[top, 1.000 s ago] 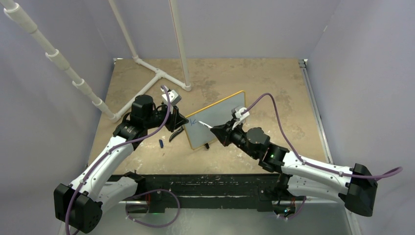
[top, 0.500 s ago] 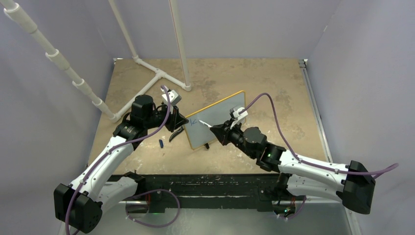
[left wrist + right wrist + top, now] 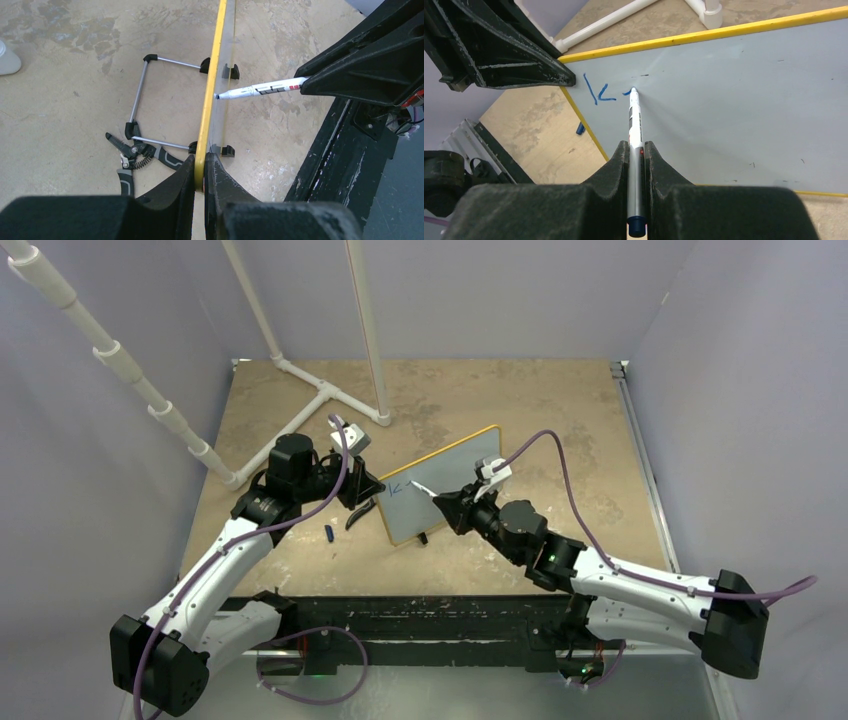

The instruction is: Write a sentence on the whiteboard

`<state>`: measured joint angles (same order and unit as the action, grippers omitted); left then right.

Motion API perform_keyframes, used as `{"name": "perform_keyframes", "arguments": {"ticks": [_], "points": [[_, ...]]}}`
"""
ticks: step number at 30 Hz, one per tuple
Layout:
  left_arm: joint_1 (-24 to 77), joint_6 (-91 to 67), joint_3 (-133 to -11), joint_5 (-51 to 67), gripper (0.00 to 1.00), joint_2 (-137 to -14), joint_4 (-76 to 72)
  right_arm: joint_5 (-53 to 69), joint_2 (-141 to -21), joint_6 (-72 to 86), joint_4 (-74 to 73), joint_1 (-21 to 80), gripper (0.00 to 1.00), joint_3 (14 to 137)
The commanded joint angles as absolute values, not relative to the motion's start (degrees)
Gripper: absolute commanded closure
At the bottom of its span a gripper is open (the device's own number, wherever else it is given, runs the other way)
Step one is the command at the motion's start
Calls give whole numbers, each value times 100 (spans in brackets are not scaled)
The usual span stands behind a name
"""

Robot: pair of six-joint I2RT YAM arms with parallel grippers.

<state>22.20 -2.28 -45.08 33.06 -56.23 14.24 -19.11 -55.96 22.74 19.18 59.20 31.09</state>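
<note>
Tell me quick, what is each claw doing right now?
The left gripper: shut on the edge of the whiteboard.
The right gripper: shut on the marker.

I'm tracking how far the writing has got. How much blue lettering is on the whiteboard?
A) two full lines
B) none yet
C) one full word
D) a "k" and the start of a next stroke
D: in the right wrist view the whiteboard carries only a blue "k" and a short stroke at the tip of the marker, which the right gripper holds.
</note>
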Motion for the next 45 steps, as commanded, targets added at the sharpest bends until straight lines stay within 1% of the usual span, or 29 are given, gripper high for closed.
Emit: {"name": "perform_keyframes", "arguments": {"ticks": [1,16,31,45], "points": [[2221,-105,-4521,3309,100,-5512,1277,-2231,-5467,2305,1982,5897,100,3250],[2216,-101,-4525,3324,100,-5495,1282,-1759,-5667,2039,2464,5898,100,3294],[2215,-102,-4512,3316,100,-5502,1283,-1762,-5608,2241,2073,5903,100,3060],[2219,-99,-4518,3328,100,-5488,1273,-1891,-5704,2325,1912,5897,100,3091]]}}
